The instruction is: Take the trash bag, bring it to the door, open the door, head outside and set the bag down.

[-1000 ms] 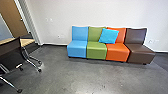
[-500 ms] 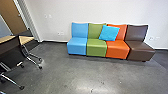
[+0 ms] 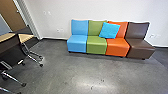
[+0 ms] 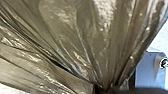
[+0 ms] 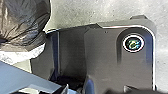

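Left wrist view: I find one trash bag (image 4: 82,32). Its plastic is thin, glossy and olive-brown, with bright glints along long, sharp creases. The folds fan out broadly from a tightly gathered neck. The neck sits at the left gripper (image 4: 105,90), which I record as closed on the plastic, with no other object in its hold.

Right wrist view: I see the bag again, near the robot's own base and above the grey floor. From this side it looks darker, rounded and crumpled, with a pale, bright strip along one edge. For the right gripper (image 5: 128,92), I cannot tell how far it stands open or whether it has hold of anything.

Head view: I count four seats in one row along the pale wall (image 3: 105,10): one blue seat (image 3: 77,43), one green seat (image 3: 96,45), one orange seat (image 3: 117,47) and one brown seat (image 3: 140,47). One bright blue pillow (image 3: 109,30) leans, tilted, against the backs of the green and orange seats. I note one brown door (image 3: 11,13) on the left side. In front of it stands furniture with two pale tops (image 3: 25,37), metal legs and several caster wheels (image 3: 41,65); I cannot confirm how many separate pieces there are. The floor (image 3: 75,72) is smooth, dark grey and glossy in patches.
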Motion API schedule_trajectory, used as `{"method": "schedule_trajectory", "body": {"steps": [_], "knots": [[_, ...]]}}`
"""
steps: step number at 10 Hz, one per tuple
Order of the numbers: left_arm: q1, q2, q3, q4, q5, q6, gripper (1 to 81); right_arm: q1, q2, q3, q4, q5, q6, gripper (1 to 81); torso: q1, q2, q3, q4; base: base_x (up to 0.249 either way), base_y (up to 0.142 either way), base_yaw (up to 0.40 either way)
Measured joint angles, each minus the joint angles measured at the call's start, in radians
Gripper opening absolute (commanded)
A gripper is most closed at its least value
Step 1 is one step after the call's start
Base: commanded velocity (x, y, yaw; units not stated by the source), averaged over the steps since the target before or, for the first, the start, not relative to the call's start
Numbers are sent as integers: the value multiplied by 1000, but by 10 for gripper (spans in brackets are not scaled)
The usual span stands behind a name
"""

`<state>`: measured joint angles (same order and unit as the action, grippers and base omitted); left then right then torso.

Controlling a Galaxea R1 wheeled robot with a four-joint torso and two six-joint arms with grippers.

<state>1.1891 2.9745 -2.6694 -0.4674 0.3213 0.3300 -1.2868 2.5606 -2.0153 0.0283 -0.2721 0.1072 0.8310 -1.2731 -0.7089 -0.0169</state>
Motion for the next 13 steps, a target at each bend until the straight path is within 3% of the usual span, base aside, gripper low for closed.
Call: {"method": "schedule_trajectory", "body": {"steps": [4, 11, 13], "knots": [[64, 84, -64, 28, 7, 36, 10, -24, 54, -84, 0, 3, -22, 811, -84, 128, 131, 0, 0, 0, 0], [122, 112, -93, 40, 14, 39, 10, -59, 103, -149, 0, -2, -40, 811, -240, 362, 374, 0, 0, 0, 0], [137, 111, -103, 41, 15, 39, 10, -79, 115, -168, 0, 10, -40, 811, -272, 411, 395, 0, 0, 0, 0]]}}
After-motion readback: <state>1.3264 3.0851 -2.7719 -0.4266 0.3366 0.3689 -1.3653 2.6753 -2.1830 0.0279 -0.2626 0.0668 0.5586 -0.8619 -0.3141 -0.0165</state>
